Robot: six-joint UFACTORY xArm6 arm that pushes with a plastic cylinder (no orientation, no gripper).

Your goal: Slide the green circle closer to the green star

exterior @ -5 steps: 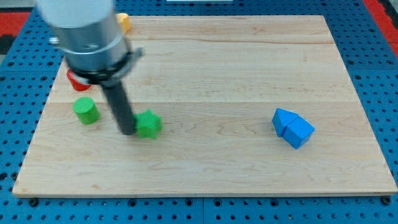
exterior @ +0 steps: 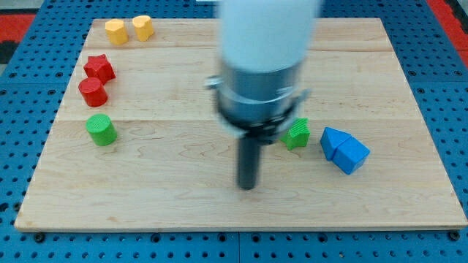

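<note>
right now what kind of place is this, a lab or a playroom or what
Most likely a robotics lab bench. A wooden board lies on a blue perforated table, small blocks such as the green circle and green star sit on it, and my tip rests on the board.

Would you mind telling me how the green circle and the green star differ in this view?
The green circle is a smooth round cylinder; the green star has a notched, pointed outline. The circle stands at the view's left, below the red blocks; the star sits right of centre, close to the blue blocks. My tip is near the star, to its lower left, and far from the circle. Both share the same green.
</note>
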